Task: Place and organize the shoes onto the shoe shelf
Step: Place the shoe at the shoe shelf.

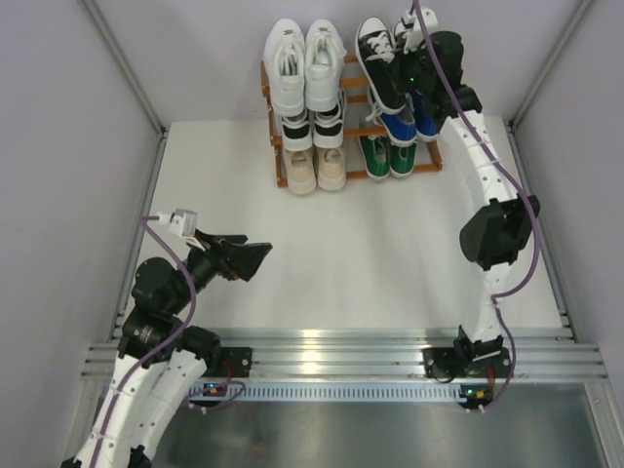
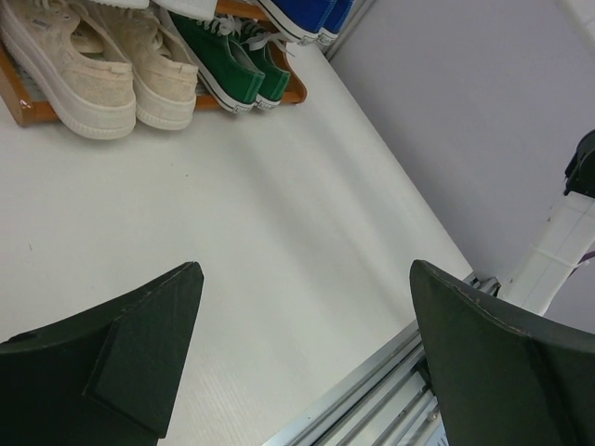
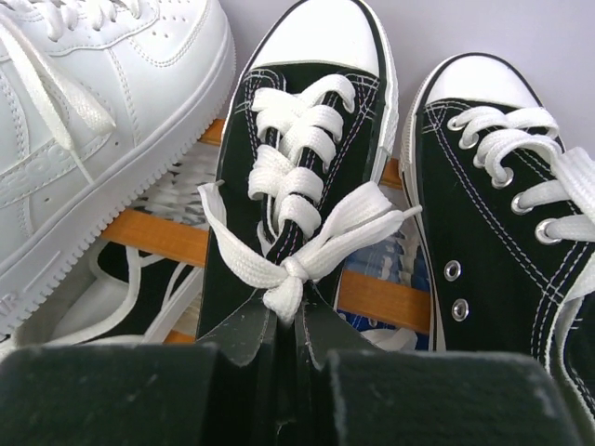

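Observation:
The shoe shelf point(image 1: 278, 168) stands at the table's back with shoes on every tier. A white pair point(image 1: 307, 63) and a black shoe point(image 1: 375, 58) are on top. Another black pair point(image 1: 312, 129) and a blue pair point(image 1: 409, 125) sit in the middle, with a beige pair point(image 1: 317, 168) and a green pair point(image 1: 385, 156) at the bottom. My right gripper point(image 1: 408, 60) point(image 3: 297, 321) is shut on the tongue of the black shoe point(image 3: 228, 232), just below its lace knot. A second black shoe point(image 3: 474, 242) lies to its right and a white shoe point(image 3: 102, 139) to its left. My left gripper point(image 1: 265, 252) point(image 2: 307, 269) is open and holds nothing, high over the table's left side.
The left wrist view shows the beige shoes point(image 2: 93, 65), the green shoes point(image 2: 228, 65) and the blue shoes point(image 2: 307, 14) on the shelf point(image 2: 23, 104). White walls close in the table on three sides. A metal rail point(image 1: 331, 356) runs along the near edge.

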### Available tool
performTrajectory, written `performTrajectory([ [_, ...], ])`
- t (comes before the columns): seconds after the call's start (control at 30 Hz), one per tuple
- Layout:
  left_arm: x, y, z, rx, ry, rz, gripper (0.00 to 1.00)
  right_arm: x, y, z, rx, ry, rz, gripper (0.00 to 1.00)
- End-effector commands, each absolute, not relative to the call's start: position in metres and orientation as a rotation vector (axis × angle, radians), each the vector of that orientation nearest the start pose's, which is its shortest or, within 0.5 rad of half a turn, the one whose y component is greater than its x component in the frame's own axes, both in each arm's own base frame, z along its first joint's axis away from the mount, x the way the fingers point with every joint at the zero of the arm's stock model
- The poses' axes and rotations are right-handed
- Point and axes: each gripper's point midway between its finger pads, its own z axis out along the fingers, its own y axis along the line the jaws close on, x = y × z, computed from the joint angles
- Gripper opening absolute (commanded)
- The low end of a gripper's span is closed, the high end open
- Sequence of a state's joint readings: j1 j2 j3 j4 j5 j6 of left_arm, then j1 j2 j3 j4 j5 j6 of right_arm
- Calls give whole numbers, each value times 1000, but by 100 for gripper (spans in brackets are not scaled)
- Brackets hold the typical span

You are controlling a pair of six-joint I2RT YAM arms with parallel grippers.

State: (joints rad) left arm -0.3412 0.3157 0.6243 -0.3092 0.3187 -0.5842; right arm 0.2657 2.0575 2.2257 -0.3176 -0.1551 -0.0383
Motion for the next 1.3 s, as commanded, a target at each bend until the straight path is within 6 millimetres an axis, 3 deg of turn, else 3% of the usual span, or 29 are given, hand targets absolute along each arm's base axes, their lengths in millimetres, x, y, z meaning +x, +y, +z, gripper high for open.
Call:
performTrajectory([
  [0.0, 180, -142, 294, 43, 1639, -958, 98, 583, 183, 469, -363, 1384, 247, 0],
  [0.1, 181, -141, 293, 39, 1640, -954, 98, 587, 184, 465, -396, 1375, 227, 0],
  [0.2, 181, -142, 292, 41, 1644, -955, 98, 590, 182, 463, -415, 1370, 210, 9],
  [0.4, 181, -142, 290, 34, 1649, -960, 98, 595, 176, 459, -425, 1370, 186, 18],
  [0.67, 178, -142, 291, 27, 1640, -971, 98, 590, 174, 463, -422, 1369, 189, 45],
  [0.73, 177, -142, 291, 25, 1637, -974, 98, 587, 173, 467, -428, 1363, 189, 47],
  [0.9, 176, -141, 293, 23, 1630, -980, 98, 568, 177, 487, -469, 1327, 231, 54],
  [1.03, 174, -140, 297, 26, 1620, -978, 98, 537, 189, 512, -562, 1269, 311, 61],
  [1.13, 172, -140, 298, 32, 1623, -974, 98, 517, 190, 524, -611, 1241, 318, 73],
  [1.23, 169, -140, 301, 39, 1613, -977, 98, 502, 191, 527, -663, 1227, 310, 85],
  [1.27, 169, -140, 301, 38, 1615, -978, 98, 499, 194, 520, -694, 1234, 328, 87],
])
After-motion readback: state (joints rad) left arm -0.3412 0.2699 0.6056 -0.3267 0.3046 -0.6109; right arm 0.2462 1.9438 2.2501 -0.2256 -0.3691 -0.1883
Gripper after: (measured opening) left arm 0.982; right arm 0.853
